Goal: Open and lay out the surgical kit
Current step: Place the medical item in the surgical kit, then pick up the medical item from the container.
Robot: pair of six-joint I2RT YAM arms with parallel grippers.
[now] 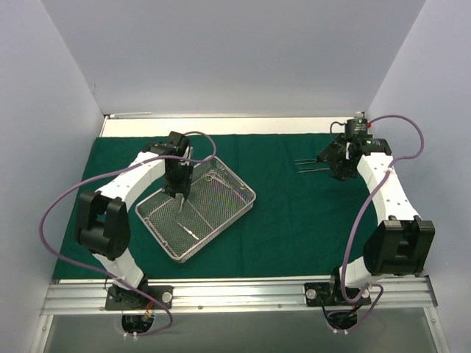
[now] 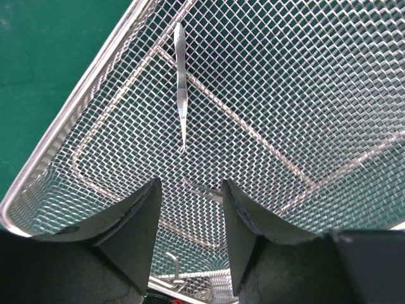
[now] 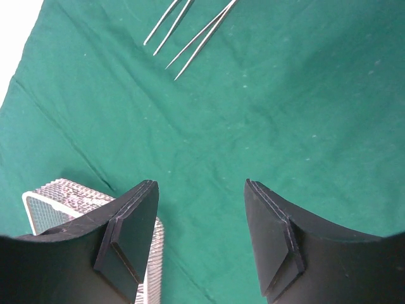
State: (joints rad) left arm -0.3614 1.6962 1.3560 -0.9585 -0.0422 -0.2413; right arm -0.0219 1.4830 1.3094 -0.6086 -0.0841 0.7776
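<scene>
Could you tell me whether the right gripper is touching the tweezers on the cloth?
Apart. The right wrist view shows bare cloth between the right gripper and the tweezers.

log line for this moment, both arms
left pincer open, over mesh tray, one forceps beyond its tips | right pincer open, empty, above green drape near two laid-out forceps | drape spread flat

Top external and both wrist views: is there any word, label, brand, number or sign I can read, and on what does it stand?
No readable text in any view.
Silver wire-mesh tray: no marking shows.
Thin steel instrument lying in the tray: any engraving is too small to tell.
Two thin steel forceps on the dark green cloth drape: nothing legible on either.
</scene>
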